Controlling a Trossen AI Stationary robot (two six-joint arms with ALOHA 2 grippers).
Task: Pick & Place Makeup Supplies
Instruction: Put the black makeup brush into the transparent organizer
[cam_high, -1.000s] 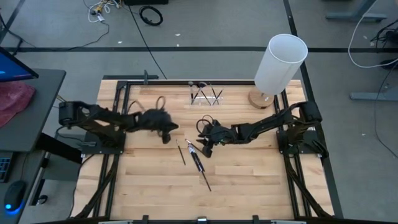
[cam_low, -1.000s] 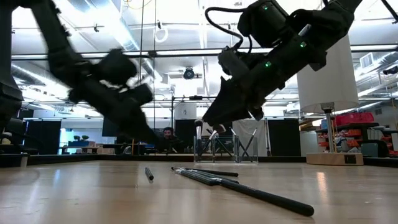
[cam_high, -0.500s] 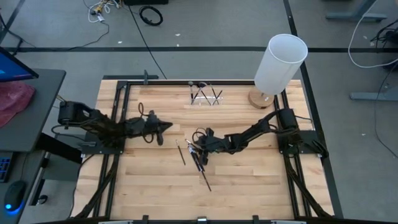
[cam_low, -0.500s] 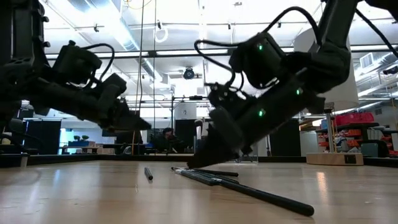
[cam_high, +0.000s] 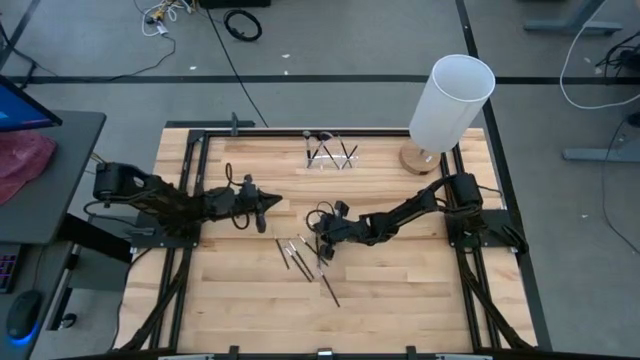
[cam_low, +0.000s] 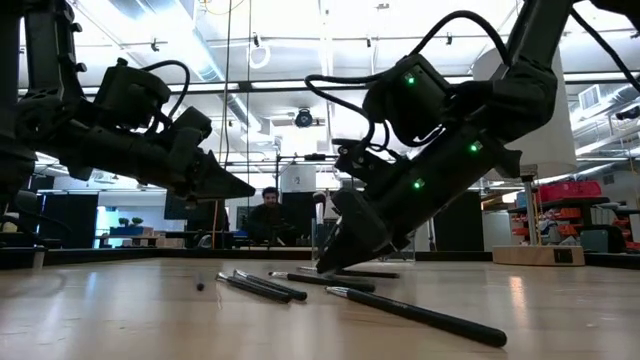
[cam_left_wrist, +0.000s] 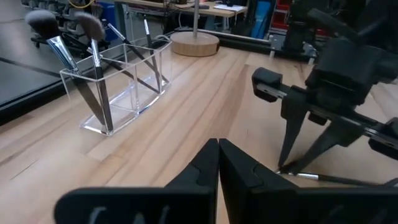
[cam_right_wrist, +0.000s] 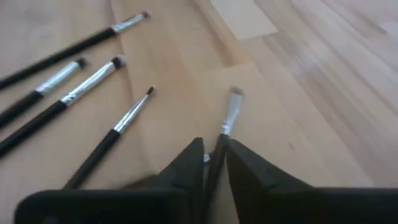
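Observation:
Several thin black makeup brushes (cam_high: 295, 250) with silvery ferrules lie loose on the wooden table, also seen in the low view (cam_low: 262, 286) and the right wrist view (cam_right_wrist: 93, 78). My right gripper (cam_high: 322, 248) is down among them, closing on one brush (cam_right_wrist: 229, 118), with its tips at the table top (cam_low: 328, 265). My left gripper (cam_high: 270, 200) hovers shut and nearly level above the table's left half (cam_low: 245, 187), holding nothing (cam_left_wrist: 218, 144). A small clear holder (cam_high: 332, 155) with brushes standing in it is at the far edge. My right gripper is closing on one brush between its two fingers on the black handle just behind the silvery ferrule (cam_right_wrist: 219, 148). The fingers slant down from the table's right side, and the brush runs along them. Its ferrule and bristle tip (cam_right_wrist: 235, 93) stick out ahead, low over the table.
A tall white cylinder (cam_high: 452, 100) on a round wooden base (cam_left_wrist: 194, 43) stands at the far right corner. A longer brush (cam_low: 410, 312) lies nearer the front. Black frame rails (cam_high: 185, 250) run along both table sides. A person shows in the room behind (cam_low: 268, 205).
My right gripper has sunk to the table onto the brushes. The brushes, bunched before, have slid apart and toward the left. My left gripper has tipped up from slanting down to nearly level and risen a little.

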